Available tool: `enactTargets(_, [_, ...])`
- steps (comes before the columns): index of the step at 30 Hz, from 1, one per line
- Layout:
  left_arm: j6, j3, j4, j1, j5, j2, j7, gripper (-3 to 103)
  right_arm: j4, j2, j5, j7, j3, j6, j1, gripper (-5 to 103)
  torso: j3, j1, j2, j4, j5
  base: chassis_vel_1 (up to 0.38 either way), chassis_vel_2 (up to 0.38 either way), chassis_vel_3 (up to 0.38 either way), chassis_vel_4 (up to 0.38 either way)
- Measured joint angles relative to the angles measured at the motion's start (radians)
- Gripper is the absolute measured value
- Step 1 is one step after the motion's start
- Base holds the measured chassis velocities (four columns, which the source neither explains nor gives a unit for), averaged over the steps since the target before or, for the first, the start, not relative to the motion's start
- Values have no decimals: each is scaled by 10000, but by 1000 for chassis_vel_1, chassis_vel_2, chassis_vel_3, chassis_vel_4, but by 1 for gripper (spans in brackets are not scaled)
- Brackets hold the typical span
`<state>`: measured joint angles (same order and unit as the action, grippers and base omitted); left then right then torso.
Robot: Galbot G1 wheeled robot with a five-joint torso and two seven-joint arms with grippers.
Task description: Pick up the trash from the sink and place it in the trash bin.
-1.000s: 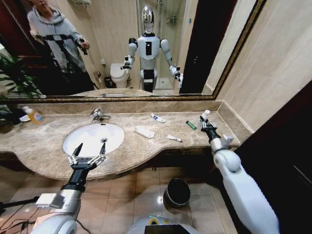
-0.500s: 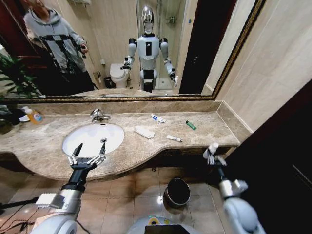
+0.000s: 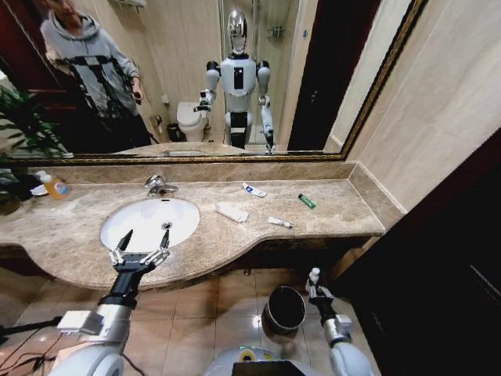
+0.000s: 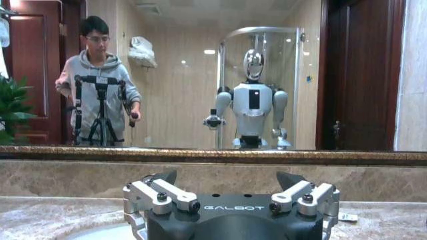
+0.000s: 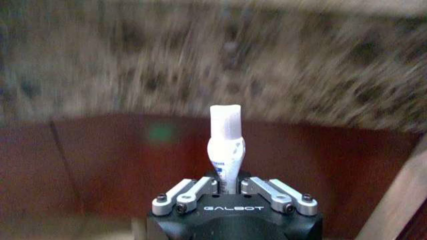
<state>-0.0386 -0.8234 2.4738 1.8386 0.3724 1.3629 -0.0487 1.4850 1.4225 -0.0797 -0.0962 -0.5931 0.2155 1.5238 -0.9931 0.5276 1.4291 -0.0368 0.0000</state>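
My right gripper (image 3: 315, 288) hangs low below the counter edge, just right of the trash bin (image 3: 286, 308), a dark round pail on the tiled floor. It is shut on a white-and-blue tube (image 3: 314, 276) that stands upright. In the right wrist view the tube (image 5: 225, 145) sticks up from the closed gripper (image 5: 227, 181). On the counter lie more trash: a white-and-blue tube (image 3: 253, 189), a green tube (image 3: 306, 200), a flat white packet (image 3: 232, 211) and a small tube (image 3: 279, 222). My left gripper (image 3: 139, 254) is open over the front rim of the white sink (image 3: 133, 227); the left wrist view shows it (image 4: 227, 181) open with nothing in it.
A chrome faucet (image 3: 159, 185) stands behind the basin and an orange soap bottle (image 3: 53, 185) sits at the far left of the beige marble counter (image 3: 344, 211). A mirror runs along the back. A dark cabinet wall (image 3: 438, 298) closes in on the right.
My right arm has dropped from the counter's right end to below the counter edge beside the bin, carrying the tube. The left arm has stayed still.
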Motion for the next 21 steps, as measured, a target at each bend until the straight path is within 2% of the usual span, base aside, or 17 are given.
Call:
enactTargets(2, [0,0,1,-1,0,0,1,100,-537,-16,217,-65,75,22,-296,13,0,0,0,-1,-1,0,0,0,0])
enactTargets(6, [0,0,1,-1,0,0,-1,100,-2889,85,937,-179,380,214,-1623,13,-1,0,0,-1,0,0,0,0,0])
enactTargets(11, [0,0,0,-1,0,0,0,100,-4128,221,1360,-348,346,307,-2202,13,0,1,0,-1,-2,0,0,0,0])
enactTargets(14, [0,0,1,-1,0,0,-1,100,-5505,319,1714,-413,278,554,-2676,13,0,0,0,1,0,0,0,0,0])
enactTargets(21, [0,0,1,-1,0,0,-1,100,-7038,489,2020,-381,63,918,-3464,13,0,0,-1,0,-1,0,0,0,0])
